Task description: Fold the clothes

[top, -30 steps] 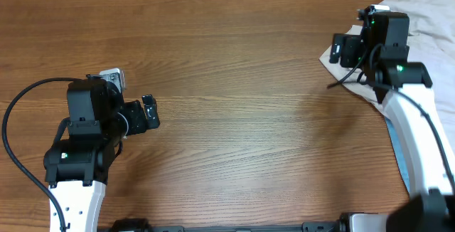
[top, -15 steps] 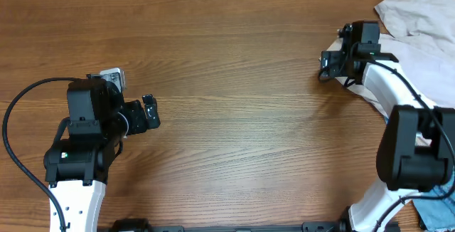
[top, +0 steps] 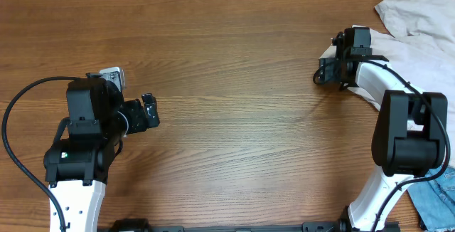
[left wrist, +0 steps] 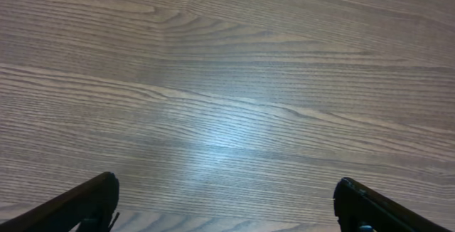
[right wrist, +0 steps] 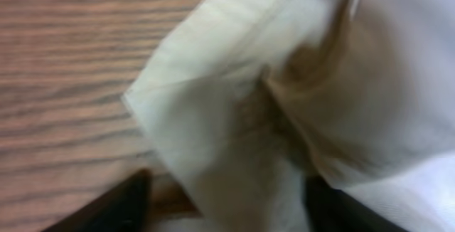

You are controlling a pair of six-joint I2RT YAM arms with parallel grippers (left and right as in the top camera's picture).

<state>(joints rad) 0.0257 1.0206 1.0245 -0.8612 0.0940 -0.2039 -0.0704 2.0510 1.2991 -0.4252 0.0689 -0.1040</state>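
The pale beige shorts (top: 419, 18) lie crumpled at the table's far right corner, partly out of view. My right gripper (top: 321, 72) is at their left edge. In the right wrist view its fingers (right wrist: 227, 207) stand apart with a folded corner of the shorts (right wrist: 234, 111) between them; the fabric fills most of that blurred view. My left gripper (top: 151, 111) is open and empty over bare wood at the left, far from the shorts. In the left wrist view its fingers (left wrist: 227, 203) are wide apart over the table.
A blue cloth (top: 435, 202) lies at the near right edge beside the right arm's base. The wooden table (top: 234, 82) stretches between the two arms. A black cable loops left of the left arm.
The right arm has swung round and its gripper has shifted a little left and down along the shorts' left edge. The left arm has not moved.
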